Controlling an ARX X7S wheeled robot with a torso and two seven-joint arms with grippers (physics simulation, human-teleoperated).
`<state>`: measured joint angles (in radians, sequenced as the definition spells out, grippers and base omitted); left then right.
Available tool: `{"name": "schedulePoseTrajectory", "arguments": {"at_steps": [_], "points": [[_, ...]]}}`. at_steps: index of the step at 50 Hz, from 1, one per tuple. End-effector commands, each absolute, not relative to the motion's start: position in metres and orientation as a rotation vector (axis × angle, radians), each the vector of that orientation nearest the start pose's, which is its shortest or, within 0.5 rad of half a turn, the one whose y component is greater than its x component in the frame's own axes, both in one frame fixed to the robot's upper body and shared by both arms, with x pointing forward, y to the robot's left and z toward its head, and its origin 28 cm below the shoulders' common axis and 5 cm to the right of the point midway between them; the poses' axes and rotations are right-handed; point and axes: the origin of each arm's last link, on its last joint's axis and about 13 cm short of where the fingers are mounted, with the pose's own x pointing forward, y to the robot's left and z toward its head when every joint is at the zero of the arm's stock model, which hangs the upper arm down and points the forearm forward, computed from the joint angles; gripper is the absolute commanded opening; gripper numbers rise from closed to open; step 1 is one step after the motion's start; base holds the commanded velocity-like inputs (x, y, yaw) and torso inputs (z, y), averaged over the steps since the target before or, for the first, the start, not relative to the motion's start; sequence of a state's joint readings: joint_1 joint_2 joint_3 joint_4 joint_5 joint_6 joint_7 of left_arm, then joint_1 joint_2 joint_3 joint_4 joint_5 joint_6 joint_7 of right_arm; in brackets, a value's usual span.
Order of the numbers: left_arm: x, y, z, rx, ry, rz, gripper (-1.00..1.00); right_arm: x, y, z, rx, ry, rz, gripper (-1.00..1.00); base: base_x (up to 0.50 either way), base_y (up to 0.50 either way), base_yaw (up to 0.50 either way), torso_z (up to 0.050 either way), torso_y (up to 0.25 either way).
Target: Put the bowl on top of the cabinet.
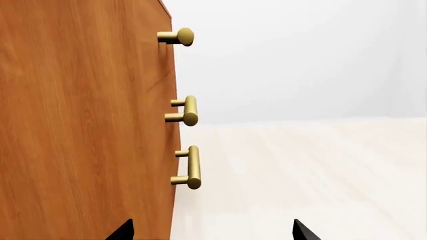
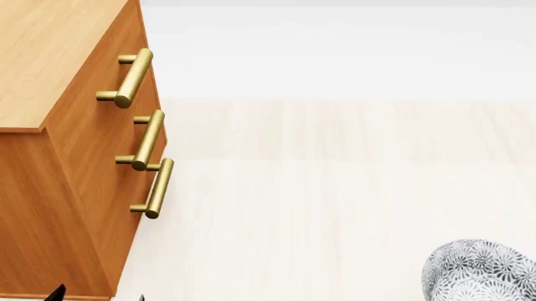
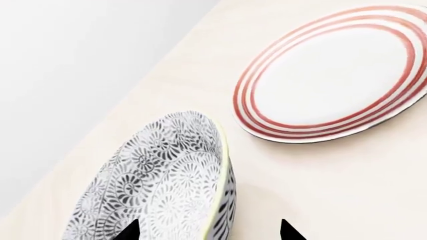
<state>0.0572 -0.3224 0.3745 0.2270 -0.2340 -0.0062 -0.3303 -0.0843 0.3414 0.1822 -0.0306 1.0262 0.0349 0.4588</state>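
Bowl (image 2: 477, 271) on pale wood tabletop (image 2: 335, 200)

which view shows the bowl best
The right wrist view: the bowl fills the foreground, patterned inside and rim visible, beside the plate. The head view catches only part of it at the frame's corner; the left wrist view shows none.

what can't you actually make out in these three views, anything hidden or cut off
- Patterned grey-and-white ceramic bowl: cut by the head view's lower right corner; the right wrist view also crops it.
- Right gripper: only two black fingertips show at the frame edge; whether it grips the bowl is unclear.
- Left gripper: just its tips show.
- Orange-brown wooden cabinet: top partly out of frame.
- White red-ringed plate: edge cropped.
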Motion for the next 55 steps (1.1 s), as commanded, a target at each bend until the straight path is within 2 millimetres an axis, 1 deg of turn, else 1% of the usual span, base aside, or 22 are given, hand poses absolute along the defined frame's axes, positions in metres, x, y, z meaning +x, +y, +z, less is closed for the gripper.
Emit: {"name": "schedulePoseTrajectory", "arguments": {"at_steps": [1, 6, 20, 29, 48, 49, 55], "points": [[0.183, 0.195, 0.034, 0.025, -0.051, -0.095, 1.0, 0.196, -0.195, 0.031, 0.639, 0.156, -0.538, 1.0, 0.0, 0.0, 0.0, 0.0, 0.0], [0.183, 0.195, 0.034, 0.026, -0.05, -0.096, 1.0, 0.199, -0.196, 0.029, 0.635, 0.165, -0.522, 1.0, 0.0, 0.0, 0.0, 0.0, 0.0], [0.184, 0.195, 0.034, 0.027, -0.047, -0.096, 1.0, 0.208, -0.201, 0.016, 0.652, 0.208, -0.538, 1.0, 0.0, 0.0, 0.0, 0.0, 0.0], [0.184, 0.194, 0.033, 0.03, -0.046, -0.099, 1.0, 0.212, -0.199, 0.015, 0.637, 0.221, -0.523, 1.0, 0.0, 0.0, 0.0, 0.0, 0.0], [0.185, 0.194, 0.032, 0.03, -0.042, -0.098, 1.0, 0.209, -0.201, 0.01, 0.648, 0.224, -0.535, 1.0, 0.0, 0.0, 0.0, 0.0, 0.0], [0.185, 0.194, 0.032, 0.029, -0.043, -0.097, 1.0, 0.209, -0.202, 0.009, 0.655, 0.224, -0.54, -1.0, 0.0, 0.0, 0.0, 0.0, 0.0], [0.185, 0.194, 0.032, 0.029, -0.043, -0.097, 1.0, 0.209, -0.202, 0.008, 0.655, 0.223, -0.549, -1.0, 0.0, 0.0, 0.0, 0.0, 0.0]]}}
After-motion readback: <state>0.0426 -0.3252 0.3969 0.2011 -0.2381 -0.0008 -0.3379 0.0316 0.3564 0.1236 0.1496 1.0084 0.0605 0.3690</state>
